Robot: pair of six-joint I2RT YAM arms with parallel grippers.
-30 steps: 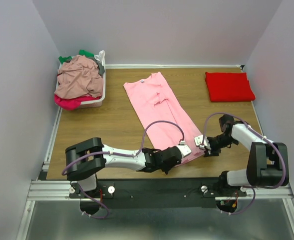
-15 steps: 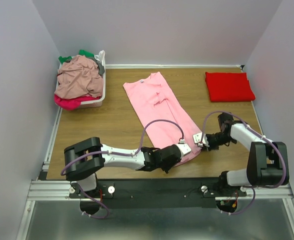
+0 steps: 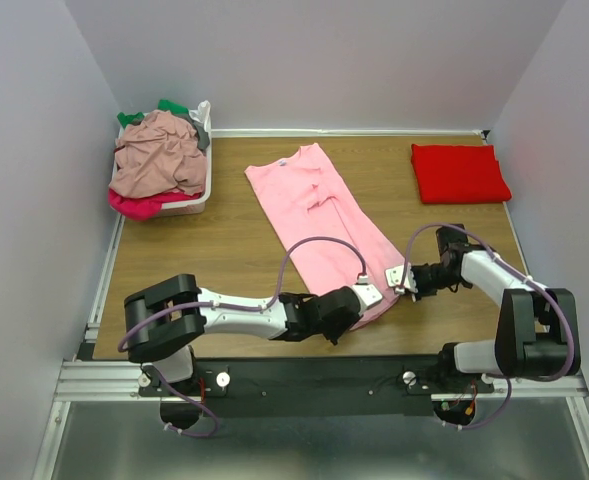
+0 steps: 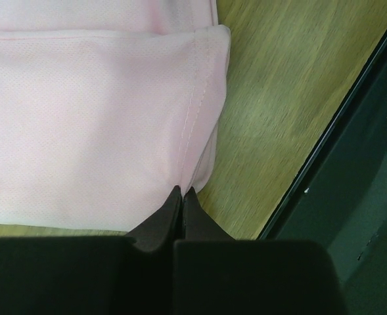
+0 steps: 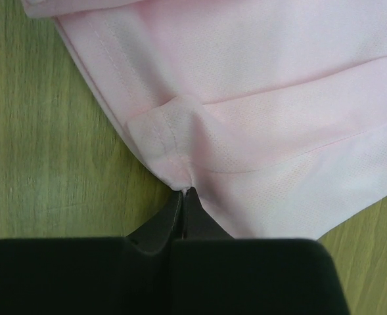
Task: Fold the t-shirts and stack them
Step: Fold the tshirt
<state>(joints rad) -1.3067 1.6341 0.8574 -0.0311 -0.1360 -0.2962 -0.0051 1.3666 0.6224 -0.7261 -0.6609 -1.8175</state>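
A light pink t-shirt (image 3: 319, 220) lies folded lengthwise on the wooden table, neck toward the back. My left gripper (image 3: 359, 305) is shut on its near hem corner; the left wrist view shows the hem (image 4: 193, 131) pinched at the closed fingertips (image 4: 182, 192). My right gripper (image 3: 402, 282) is shut on the hem's right corner, where a small fold of pink cloth (image 5: 173, 151) bunches at the tips (image 5: 183, 191). A folded red t-shirt (image 3: 459, 172) lies at the back right. More t-shirts, dusty rose (image 3: 156, 155), magenta and green, are heaped in the basket.
The white plastic basket (image 3: 189, 205) stands at the back left corner of the table (image 3: 204, 260). The black base rail (image 3: 304, 375) runs along the near table edge, close in front of both grippers. Grey walls close in on three sides.
My right gripper moved to the pink shirt's hem corner and closed on it. The left gripper stayed shut on the hem and shifted slightly.
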